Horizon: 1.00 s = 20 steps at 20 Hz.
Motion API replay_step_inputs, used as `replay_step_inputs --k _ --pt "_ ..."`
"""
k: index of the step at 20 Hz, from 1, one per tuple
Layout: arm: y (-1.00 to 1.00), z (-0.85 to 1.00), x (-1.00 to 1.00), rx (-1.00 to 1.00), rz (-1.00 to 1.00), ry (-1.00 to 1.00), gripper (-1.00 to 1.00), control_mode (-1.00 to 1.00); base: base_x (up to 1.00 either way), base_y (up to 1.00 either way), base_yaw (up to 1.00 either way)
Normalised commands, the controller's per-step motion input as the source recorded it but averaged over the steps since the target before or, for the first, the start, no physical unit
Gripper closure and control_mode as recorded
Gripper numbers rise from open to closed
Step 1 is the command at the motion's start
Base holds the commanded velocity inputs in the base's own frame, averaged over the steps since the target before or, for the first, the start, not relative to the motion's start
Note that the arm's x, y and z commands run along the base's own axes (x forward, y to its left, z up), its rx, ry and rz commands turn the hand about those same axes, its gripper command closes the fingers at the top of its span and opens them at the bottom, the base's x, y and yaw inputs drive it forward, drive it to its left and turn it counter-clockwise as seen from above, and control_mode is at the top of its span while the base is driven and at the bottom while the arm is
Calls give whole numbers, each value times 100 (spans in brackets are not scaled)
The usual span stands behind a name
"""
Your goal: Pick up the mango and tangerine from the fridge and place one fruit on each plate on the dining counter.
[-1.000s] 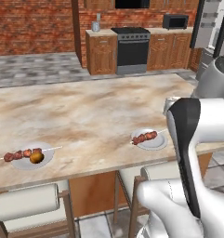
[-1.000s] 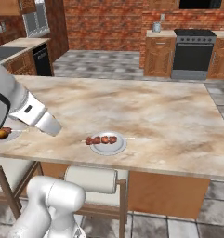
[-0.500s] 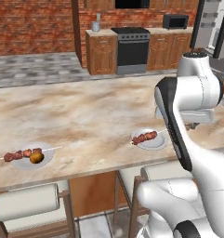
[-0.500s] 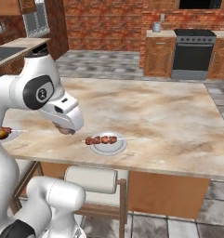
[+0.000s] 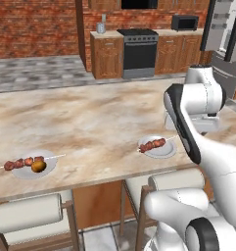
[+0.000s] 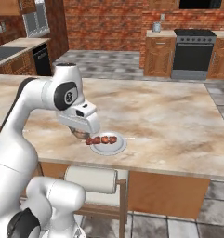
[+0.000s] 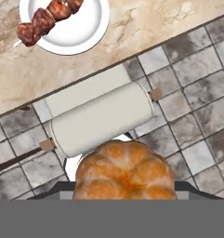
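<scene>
In the left base view, the dining counter (image 5: 90, 117) is carrying two plates well apart along its near edge; the left plate (image 5: 34, 165) is already bearing a skewer of meat chunks and a small orange-tan fruit (image 5: 38, 166), judged to be one of the two fruits delivered, though which one the view is not settling; the right plate (image 5: 158, 146) is bearing only its skewer (image 5: 153, 144), so it is judged to be the remaining target; the arm's white body is standing just beside that plate and is hiding the gripper itself; the fridge (image 5: 226, 34) is standing with its doors apart at the far right. In the right base view, the hand is hanging low over the counter's near edge, just beside the empty-of-fruit plate (image 6: 108, 144), with a rounded tan shape tucked beneath it, judged to be the carried fruit; a stool backrest (image 6: 91, 179) is sitting directly below. In the hand view, the gripper (image 7: 125, 186) is pinching a lobed orange fruit, the tangerine (image 7: 125, 173), which is filling the lower middle and hiding the fingertips; the camera is looking straight down past it at the stool and floor tiles, with the plate (image 7: 81, 28) lying ahead at the top; the fruit is therefore judged to be short of the plate, and the hand is needing to travel forward over the counter before releasing.
</scene>
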Motion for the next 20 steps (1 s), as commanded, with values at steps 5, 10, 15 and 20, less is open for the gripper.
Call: replay_step_inputs --k 5,10,15,20 --pt "0 -44 46 0 0 -4 100 -100 0 0 0" --pt "-6 -30 58 0 0 0 100 -100 0 0 0" --pt "-11 -35 43 0 0 2 100 -100 0 0 0" --pt "-13 -46 26 0 0 2 100 -100 0 0 0"
